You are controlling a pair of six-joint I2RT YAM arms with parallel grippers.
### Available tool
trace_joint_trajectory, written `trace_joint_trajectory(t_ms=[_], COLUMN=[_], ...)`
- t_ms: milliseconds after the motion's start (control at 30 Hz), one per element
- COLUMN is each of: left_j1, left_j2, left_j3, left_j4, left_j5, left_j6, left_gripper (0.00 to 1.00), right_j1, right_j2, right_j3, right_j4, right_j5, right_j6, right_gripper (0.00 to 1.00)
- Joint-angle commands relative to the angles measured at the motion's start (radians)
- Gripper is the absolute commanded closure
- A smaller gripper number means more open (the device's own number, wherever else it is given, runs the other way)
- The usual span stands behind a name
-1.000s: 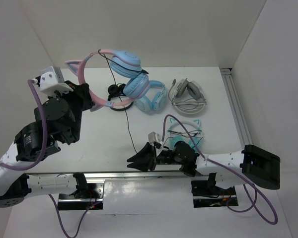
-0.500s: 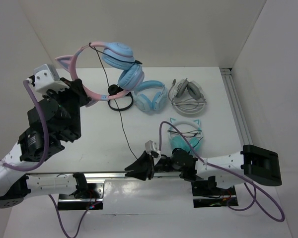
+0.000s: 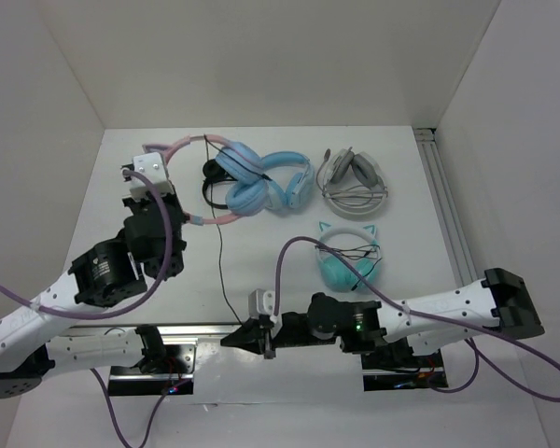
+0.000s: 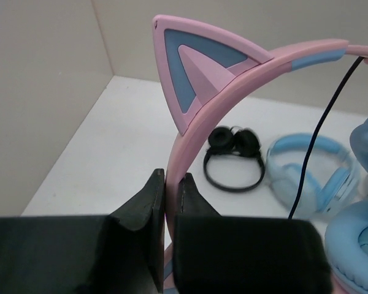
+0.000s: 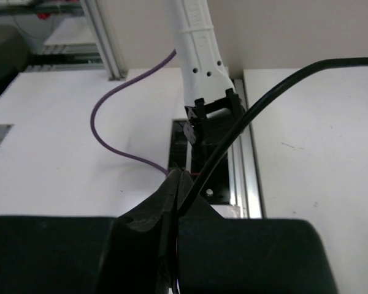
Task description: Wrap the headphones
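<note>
currently the headphones [image 3: 238, 161] are at the far left of the table [image 3: 420, 243]. the pink cat-ear headband [image 4: 199, 73] arcs toward the left arm, and the light blue ear cups [image 3: 246, 197] lie toward the other pairs. the cups are held clear of the table. the left gripper [image 4: 170, 184] is clamped on the lower part of the headband, one finger on each flat face, just below a cat ear. the thin black cable [image 3: 220, 266] runs from the ear cups toward the near edge. there the right gripper [image 5: 175, 184] is pinched tight on it, well above the table near the rail [image 3: 196, 328]. whether the plug end is close to that pinch cannot be told.

handling, as judgement:
- the headband looks like a light, stiff plastic arc. it is smooth enough to pivot between the pads if the cups swing.
- a hold on the band's flat sides, close to the ear, looks like the sound place to take hold. the padded cups are soft and would give under the fingers.
- the cable is limp, thin and probably slippery. it holds no shape, so it needs light tension between the two grippers to lay in neat turns.
- pull moderately: the joint where the cable enters the cup is the likely weak point.
- the small black headphones [image 3: 215, 177] and the all-blue pair [image 3: 294, 179] lie on the table well below the cups. a swinging loop could snag them.
</note>
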Motion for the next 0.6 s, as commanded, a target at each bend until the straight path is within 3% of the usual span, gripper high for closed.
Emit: trace_joint_trajectory(t_ms=[0, 67, 200, 400, 567], left_j1=[0.004, 0.015, 0.024, 0.024, 0.024], left_j2=[0.027, 0.061, 0.125, 0.125, 0.125], left_j3=[0.048, 0.067, 0.052, -0.068, -0.099], left_j4=[-0.260, -0.422, -0.586, -0.553, -0.495], left_j5=[0.058, 0.103, 0.176, 0.267, 0.344], left_j6=[-0.257, -0.339, -0.457, -0.438, -0.370], left_gripper=[1.00, 1.00, 1.00, 1.00, 1.00], right_j1=[0.019, 0.028, 0.028, 0.028, 0.028], right_j2=[-0.029, -0.029, -0.011, -0.011, -0.011], right_j3=[0.144, 0.255, 0.436, 0.652, 0.720], right_j4=[-0.307, -0.410, -0.657, -0.840, -0.918], right_j5=[0.125, 0.176, 0.251, 0.340, 0.414], right_j6=[-0.093, -0.128, -0.189, -0.254, -0.284], right_gripper=[1.00, 1.00, 1.00, 1.00, 1.00])
